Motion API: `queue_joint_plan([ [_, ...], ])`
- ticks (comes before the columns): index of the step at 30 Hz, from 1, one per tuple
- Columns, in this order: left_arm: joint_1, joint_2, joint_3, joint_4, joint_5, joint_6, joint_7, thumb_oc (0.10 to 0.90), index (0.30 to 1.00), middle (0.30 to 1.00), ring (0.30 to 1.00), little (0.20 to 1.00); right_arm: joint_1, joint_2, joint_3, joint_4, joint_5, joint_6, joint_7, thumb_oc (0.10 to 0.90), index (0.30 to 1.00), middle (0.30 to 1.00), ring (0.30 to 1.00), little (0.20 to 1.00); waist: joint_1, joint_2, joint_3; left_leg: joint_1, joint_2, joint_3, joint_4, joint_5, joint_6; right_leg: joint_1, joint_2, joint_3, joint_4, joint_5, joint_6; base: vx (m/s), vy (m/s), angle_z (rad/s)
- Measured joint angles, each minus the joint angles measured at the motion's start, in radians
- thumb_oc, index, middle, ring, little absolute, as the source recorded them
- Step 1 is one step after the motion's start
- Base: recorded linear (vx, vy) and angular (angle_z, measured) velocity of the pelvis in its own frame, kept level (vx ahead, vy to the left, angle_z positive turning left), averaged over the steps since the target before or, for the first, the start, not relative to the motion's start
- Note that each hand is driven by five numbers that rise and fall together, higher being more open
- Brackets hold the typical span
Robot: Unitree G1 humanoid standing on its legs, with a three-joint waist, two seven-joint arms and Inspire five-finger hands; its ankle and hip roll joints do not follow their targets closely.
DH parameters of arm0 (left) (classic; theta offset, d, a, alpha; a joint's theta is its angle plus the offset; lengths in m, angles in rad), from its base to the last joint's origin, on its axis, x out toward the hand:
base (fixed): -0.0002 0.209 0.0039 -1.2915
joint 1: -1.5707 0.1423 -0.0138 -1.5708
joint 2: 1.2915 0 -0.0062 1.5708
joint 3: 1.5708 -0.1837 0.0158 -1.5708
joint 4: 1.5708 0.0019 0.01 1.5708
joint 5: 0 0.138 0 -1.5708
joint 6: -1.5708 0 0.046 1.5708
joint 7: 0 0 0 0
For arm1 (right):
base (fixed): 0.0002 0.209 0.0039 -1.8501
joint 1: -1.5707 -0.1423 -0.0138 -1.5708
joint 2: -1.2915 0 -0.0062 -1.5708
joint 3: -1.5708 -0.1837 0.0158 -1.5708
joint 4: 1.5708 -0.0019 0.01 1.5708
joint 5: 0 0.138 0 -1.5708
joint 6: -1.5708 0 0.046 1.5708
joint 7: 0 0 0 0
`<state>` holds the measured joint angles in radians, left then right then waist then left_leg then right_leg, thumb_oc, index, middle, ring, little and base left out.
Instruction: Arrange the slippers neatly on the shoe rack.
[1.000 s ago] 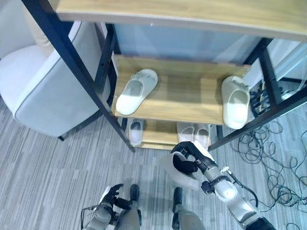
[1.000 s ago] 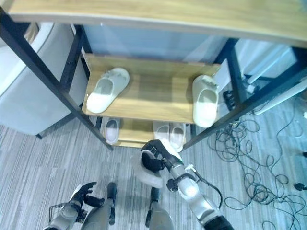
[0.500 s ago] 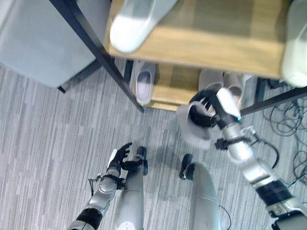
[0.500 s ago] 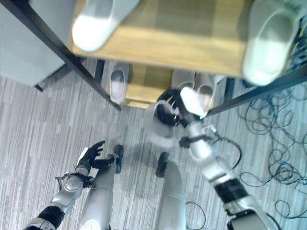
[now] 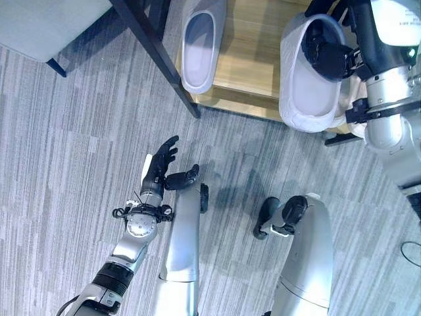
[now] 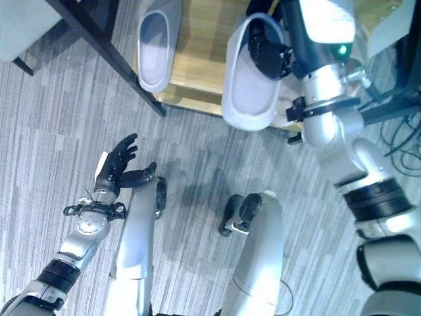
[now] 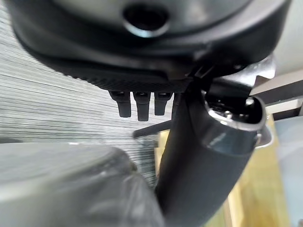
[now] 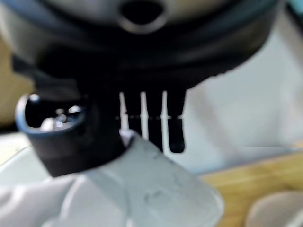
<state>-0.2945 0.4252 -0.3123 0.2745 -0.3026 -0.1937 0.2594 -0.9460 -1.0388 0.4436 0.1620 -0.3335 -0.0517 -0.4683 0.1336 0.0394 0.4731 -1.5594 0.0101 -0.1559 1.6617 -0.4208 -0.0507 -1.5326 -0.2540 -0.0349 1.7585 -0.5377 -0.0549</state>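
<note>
Gripping the white slipper (image 5: 306,79) by its upper, thumb inside, fingers outside, the right hand (image 5: 329,49) holds it over the bottom shelf (image 5: 253,56) edge w/ heel overhanging, so it may tip off; left hand (image 5: 158,168) hangs spread, idle.

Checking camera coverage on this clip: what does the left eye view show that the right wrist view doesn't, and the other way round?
Left eye view: the open left hand over the carpet and a lone slipper on the bottom shelf. Right wrist view: a close look at the right hand's fingers against the held slipper's white surface. Both: the right hand shut on that slipper, and wooden shelf.
</note>
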Motion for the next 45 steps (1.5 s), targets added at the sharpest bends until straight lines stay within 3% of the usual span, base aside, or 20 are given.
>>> queue_joint_plan([
  [4,0.001,0.023,-0.018,-0.046,-0.023,-0.014,0.014,0.8,0.9,0.9,0.9,0.9,-0.119,-0.049,0.161,0.063,-0.017,0.004,-0.017,0.4,0.3,0.3,0.3,0.3,0.001,-0.004,0.052,0.015,-0.01,0.015,0.116,-0.05,0.001,0.005,-0.009,0.046,0.116,-0.047,0.011,0.11,-0.012,0.02],
  [9,0.02,0.062,-0.053,-0.094,-0.06,-0.031,0.025,0.8,0.9,0.9,0.9,0.9,-0.225,-0.053,0.313,0.193,-0.02,0.023,-0.041,0.4,0.3,0.3,0.3,0.3,0.008,-0.012,0.059,0.009,-0.018,0.033,0.234,-0.1,0.004,-0.008,-0.012,0.103,0.237,-0.097,0.038,0.06,-0.011,0.04],
  [15,0.045,0.073,-0.074,-0.12,-0.086,-0.063,0.041,0.8,0.9,0.9,0.9,0.9,-0.24,-0.029,0.369,0.269,-0.037,0.053,-0.061,0.4,0.3,0.3,0.3,0.3,0.017,-0.02,0.063,0.001,-0.028,0.037,0.318,-0.139,-0.006,-0.016,-0.013,0.138,0.322,-0.137,0.057,0.01,-0.009,0.03],
  [23,0.059,0.074,-0.095,-0.122,-0.09,-0.088,0.06,0.8,0.9,0.9,0.9,0.9,-0.266,0.078,0.439,0.417,-0.041,0.08,-0.081,0.4,0.3,0.3,0.3,0.3,0.039,-0.018,0.064,0.008,-0.026,0.027,0.366,-0.164,-0.007,-0.006,-0.013,0.14,0.358,-0.156,0.059,0.0,0.004,-0.01],
  [28,0.076,0.1,-0.114,-0.123,-0.092,-0.091,0.062,0.8,0.9,0.9,0.9,0.9,-0.267,0.085,0.451,0.458,-0.055,0.083,-0.085,0.4,0.3,0.3,0.3,0.3,0.072,0.001,0.066,0.01,-0.04,0.008,0.376,-0.166,-0.009,0.021,-0.025,0.122,0.359,-0.168,0.061,0.01,0.015,0.04],
  [34,0.246,0.183,-0.145,-0.024,-0.09,-0.017,0.059,0.8,0.9,0.9,0.9,0.9,-0.296,0.09,0.451,0.5,-0.056,0.087,-0.089,0.4,0.3,0.3,0.3,0.3,0.104,0.02,0.071,0.006,-0.069,0.001,0.376,-0.167,-0.011,0.043,-0.05,0.114,0.36,-0.192,0.076,0.02,-0.005,0.15],
  [35,0.279,0.187,-0.156,-0.01,-0.09,-0.016,0.059,0.8,0.9,0.9,0.9,0.9,-0.299,0.089,0.451,0.511,-0.056,0.092,-0.091,0.56,0.54,0.54,0.54,0.54,0.113,0.021,0.071,0.002,-0.08,-0.003,0.377,-0.167,-0.011,0.049,-0.06,0.109,0.36,-0.198,0.08,0.01,0.0,0.24],
  [36,0.308,0.191,-0.171,-0.005,-0.09,-0.009,0.058,0.8,0.9,0.9,0.9,0.9,-0.303,0.089,0.452,0.534,-0.056,0.093,-0.093,0.643,0.665,0.665,0.665,0.665,0.123,0.023,0.072,0.002,-0.084,-0.007,0.378,-0.167,-0.011,0.058,-0.067,0.103,0.36,-0.202,0.083,0.02,-0.006,0.23],
  [37,0.328,0.192,-0.183,-0.005,-0.091,-0.002,0.056,0.8,0.9,0.9,0.9,0.9,-0.309,0.09,0.454,0.559,-0.056,0.093,-0.092,0.8,0.9,0.9,0.9,0.9,0.137,0.023,0.072,0.001,-0.092,-0.008,0.378,-0.167,-0.011,0.062,-0.074,0.102,0.361,-0.207,0.087,0.02,0.003,0.22],
  [40,0.343,0.192,-0.204,-0.012,-0.09,0.002,0.05,0.8,0.9,0.9,0.9,0.9,-0.344,0.099,0.465,0.609,-0.055,0.09,-0.091,0.8,0.9,0.9,0.9,0.9,0.17,0.028,0.076,-0.001,-0.105,-0.017,0.384,-0.167,-0.01,0.079,-0.088,0.094,0.365,-0.221,0.093,0.02,0.015,0.16],
  [45,0.308,0.191,-0.2,-0.025,-0.107,0.001,0.048,0.8,0.9,0.9,0.9,0.9,-0.404,0.115,0.49,0.612,-0.038,0.072,-0.09,0.8,0.9,0.9,0.9,0.9,0.17,0.029,0.076,-0.008,-0.114,-0.018,0.392,-0.167,-0.01,0.083,-0.093,0.095,0.368,-0.226,0.103,0.01,0.008,0.04],
])
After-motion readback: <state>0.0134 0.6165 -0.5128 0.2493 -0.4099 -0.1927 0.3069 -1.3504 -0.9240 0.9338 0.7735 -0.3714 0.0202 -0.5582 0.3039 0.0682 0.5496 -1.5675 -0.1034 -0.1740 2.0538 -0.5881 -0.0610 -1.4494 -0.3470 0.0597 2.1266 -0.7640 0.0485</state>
